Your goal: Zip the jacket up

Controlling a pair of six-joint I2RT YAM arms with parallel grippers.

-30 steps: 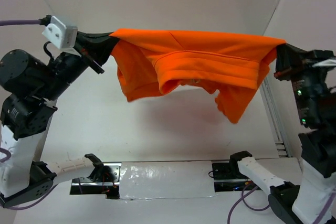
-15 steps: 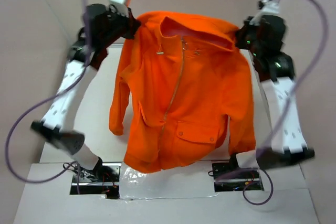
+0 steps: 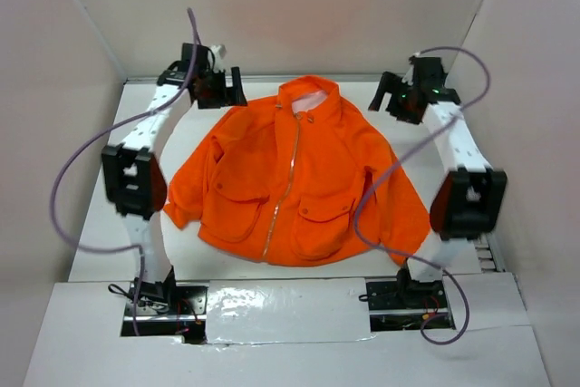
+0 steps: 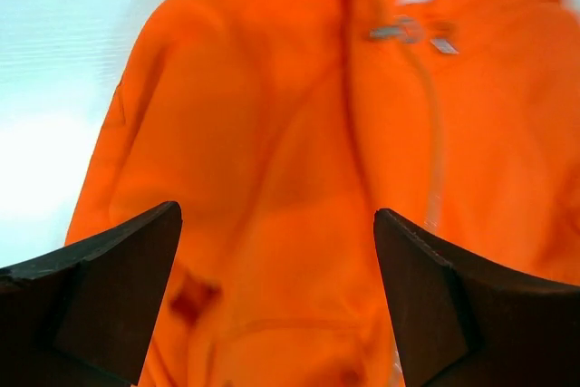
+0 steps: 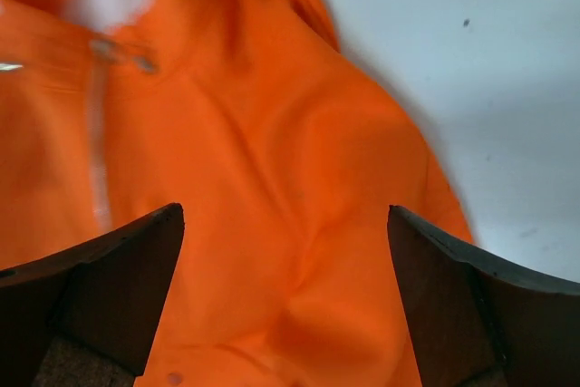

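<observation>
The fingers (image 4: 104, 292) of the left gripper (image 3: 217, 90) stand wide apart with nothing between them, and the right gripper (image 3: 391, 101) is spread and empty too, so neither arm has hold of anything. Each hangs well above the table (image 3: 100, 242) at the far end, one beside each shoulder of the jacket (image 3: 313, 192). The jacket lies spread flat and front up in the middle of the table, collar (image 3: 311, 97) toward the far wall and hem toward the arm bases, sleeves out to the sides. The silver zipper (image 3: 285, 178) runs as one closed line from the hem up to the collar, and the left wrist view shows metal at its top end, which I take for the pull (image 4: 399, 32). The pale lining shows only at the open collar. By my reading the zipping is done, with little or nothing left but drawing the arms away
</observation>
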